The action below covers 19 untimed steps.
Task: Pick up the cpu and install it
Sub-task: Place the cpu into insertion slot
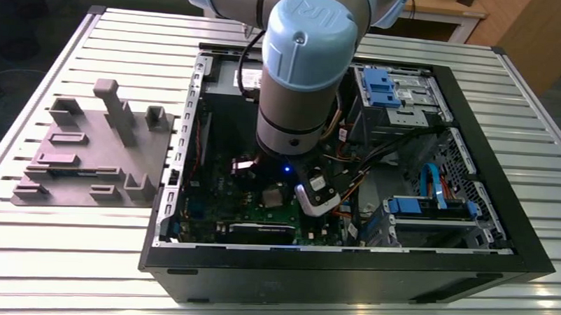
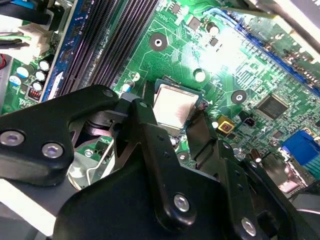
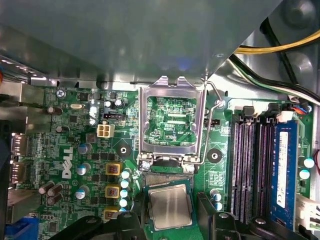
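The black gripper [image 2: 172, 120] has its two fingers open around the small flat square silver-grey cpu [image 2: 173, 106], low over the green motherboard [image 3: 75, 135] and next to the lifted silver metal frame [image 3: 170, 89], inside the black computer case [image 1: 351, 279] on the ribbed metal counter [image 1: 72, 262].

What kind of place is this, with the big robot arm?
Probably a robot lab or workshop. A robot arm reaches into an open computer case lying on a slatted metal table, with a grey plastic tray of upright blocks beside it and wooden furniture behind.
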Tool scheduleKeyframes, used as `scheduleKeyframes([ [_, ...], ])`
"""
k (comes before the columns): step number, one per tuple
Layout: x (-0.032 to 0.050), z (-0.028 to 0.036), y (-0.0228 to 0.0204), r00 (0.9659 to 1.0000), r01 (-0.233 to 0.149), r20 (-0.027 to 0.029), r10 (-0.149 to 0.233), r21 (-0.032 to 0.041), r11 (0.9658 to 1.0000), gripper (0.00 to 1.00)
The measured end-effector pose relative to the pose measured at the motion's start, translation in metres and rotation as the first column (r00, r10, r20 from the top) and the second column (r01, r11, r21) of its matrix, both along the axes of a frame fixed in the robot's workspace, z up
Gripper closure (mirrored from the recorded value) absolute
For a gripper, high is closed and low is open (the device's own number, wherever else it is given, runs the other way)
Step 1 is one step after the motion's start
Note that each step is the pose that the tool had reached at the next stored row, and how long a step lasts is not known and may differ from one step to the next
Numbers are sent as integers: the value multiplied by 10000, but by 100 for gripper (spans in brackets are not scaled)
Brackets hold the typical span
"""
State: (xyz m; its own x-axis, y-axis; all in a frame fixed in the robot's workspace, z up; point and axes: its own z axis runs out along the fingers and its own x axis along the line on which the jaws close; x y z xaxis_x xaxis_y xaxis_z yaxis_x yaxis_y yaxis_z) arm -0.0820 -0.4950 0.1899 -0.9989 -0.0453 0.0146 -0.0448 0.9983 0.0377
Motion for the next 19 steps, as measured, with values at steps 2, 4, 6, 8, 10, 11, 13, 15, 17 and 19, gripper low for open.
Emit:
scheduleKeyframes([
  [2,0,-1,0,10000,-19,-3,19,-3,10000,49],
  [4,0,0,0,10000,-24,-3,24,-3,10000,54],
  [6,0,-1,0,10000,-24,0,24,1,10000,54],
  [8,-1,7,1,10000,-26,4,26,9,10000,54],
  [10,-1,11,1,10000,-19,2,19,6,10000,54],
  [11,-2,16,0,10000,-8,-1,8,1,10000,54],
  [13,-2,24,0,10000,10,0,-10,1,10000,54],
  [15,-1,25,1,10000,28,1,-28,4,10000,54],
  [17,-3,27,6,10000,91,-1,-91,3,10000,54],
  [19,-4,26,13,9999,164,0,-164,2,9999,54],
])
